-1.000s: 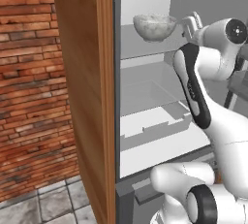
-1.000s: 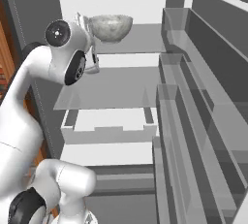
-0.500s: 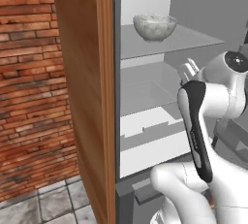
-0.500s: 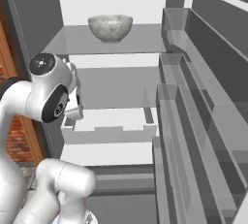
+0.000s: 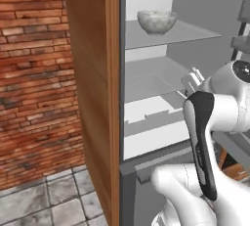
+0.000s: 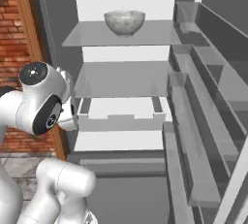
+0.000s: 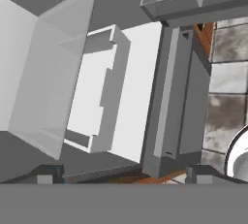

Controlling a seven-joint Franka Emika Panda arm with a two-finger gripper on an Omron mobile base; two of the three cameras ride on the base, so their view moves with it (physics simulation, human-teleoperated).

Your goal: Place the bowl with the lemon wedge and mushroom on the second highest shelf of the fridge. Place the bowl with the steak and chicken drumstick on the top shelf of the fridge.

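At the far left stands a red brick wall (image 5: pixel 34 73), then the brown wooden side panel (image 5: pixel 93 88) that cases the open grey fridge (image 6: pixel 58 19). Inside, a speckled pale grey bowl (image 6: pixel 124 22) sits on the upper glass shelf (image 6: pixel 87 36), near its middle; its contents cannot be made out, so I cannot tell which of the two bowls it is. Under it the next glass shelf (image 6: pixel 111 80) lies bare, with a white drawer (image 6: pixel 121 116) below that, and further right the grey door racks (image 6: pixel 193 116) run along the open fridge door. The white arm is folded low in front of the fridge, and its two-finger gripper (image 7: pixel 123 174) has the jaws spread wide with nothing between them, the hand camera looking across the drawer and a strip of grey stone floor tiles (image 7: pixel 227 82). By my reading one bowl is placed and the step in hand is the move away to fetch the other; the next move calls for finding that bowl, which is nowhere in these views, and taking it by the rim. No brand, label or writing can be read anywhere
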